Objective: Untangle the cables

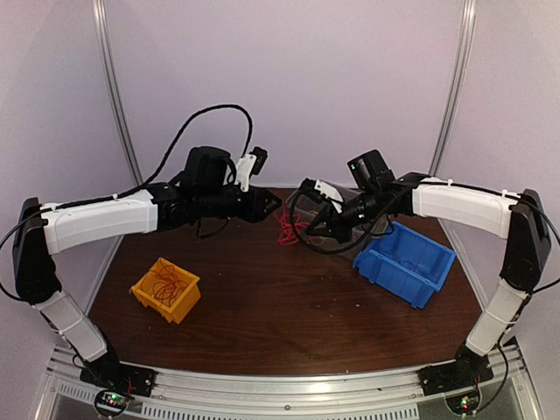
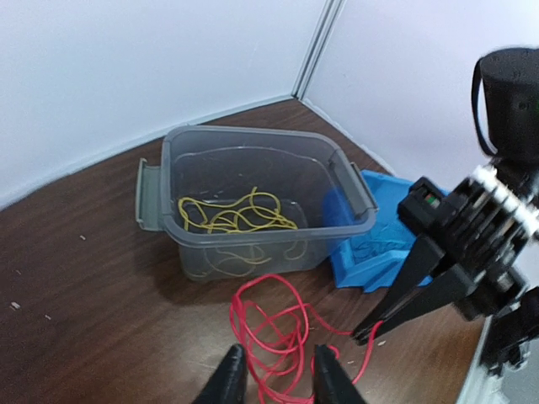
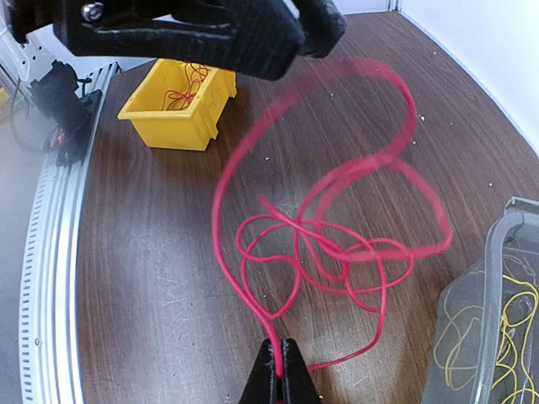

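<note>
A red cable (image 2: 278,328) lies looped and tangled on the brown table, in front of a clear tub (image 2: 160,198). It also shows in the right wrist view (image 3: 328,244) and in the top view (image 1: 286,229). A yellow cable (image 2: 236,215) lies coiled inside the tub. My right gripper (image 3: 278,370) is shut on one strand of the red cable and lifts it; its tip shows in the left wrist view (image 2: 364,335). My left gripper (image 2: 278,379) is open just above the tangle, with red strands between its fingers. I cannot make out a blue cable.
A blue bin (image 1: 407,262) stands to the right of the tub, also seen in the left wrist view (image 2: 370,248). A yellow bin (image 1: 166,289) with thin red wire in it stands at front left. The tub's rim (image 3: 497,252) is at the right edge of the right wrist view.
</note>
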{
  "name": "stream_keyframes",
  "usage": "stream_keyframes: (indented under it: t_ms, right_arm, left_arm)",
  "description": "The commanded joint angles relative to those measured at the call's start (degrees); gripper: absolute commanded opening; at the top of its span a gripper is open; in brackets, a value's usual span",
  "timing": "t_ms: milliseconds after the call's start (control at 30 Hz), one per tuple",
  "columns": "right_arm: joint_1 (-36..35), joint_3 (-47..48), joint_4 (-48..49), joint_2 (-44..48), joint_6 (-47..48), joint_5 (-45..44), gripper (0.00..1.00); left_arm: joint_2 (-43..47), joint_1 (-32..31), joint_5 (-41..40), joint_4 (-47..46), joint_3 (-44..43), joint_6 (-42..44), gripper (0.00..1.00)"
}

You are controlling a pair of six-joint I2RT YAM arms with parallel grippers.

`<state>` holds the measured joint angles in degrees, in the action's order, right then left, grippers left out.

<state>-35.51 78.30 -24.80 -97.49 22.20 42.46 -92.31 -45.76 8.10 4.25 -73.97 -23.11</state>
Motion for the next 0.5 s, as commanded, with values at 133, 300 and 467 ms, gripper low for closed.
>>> stream_keyframes:
  t_ms: [133,300,467]
  right_arm:
    - [0.4,5.5,-7.6,5.4,0.3,3.7,0.00]
    - [0.6,9.4,-7.5,5.5,-3.3,4.2,0.00]
    - [0.5,12.1,-7.2,3.9,-6.6,8.7,0.00]
  left_arm:
    - [10.8,0.1,-7.2,-5.7,9.3,0.2,0.47]
    - [23.0,-1.2,-1.3,-26.7,31.1,-3.8,0.47]
    - [21.9,-5.8,-4.0,-39.1,39.9,-2.8,0.49]
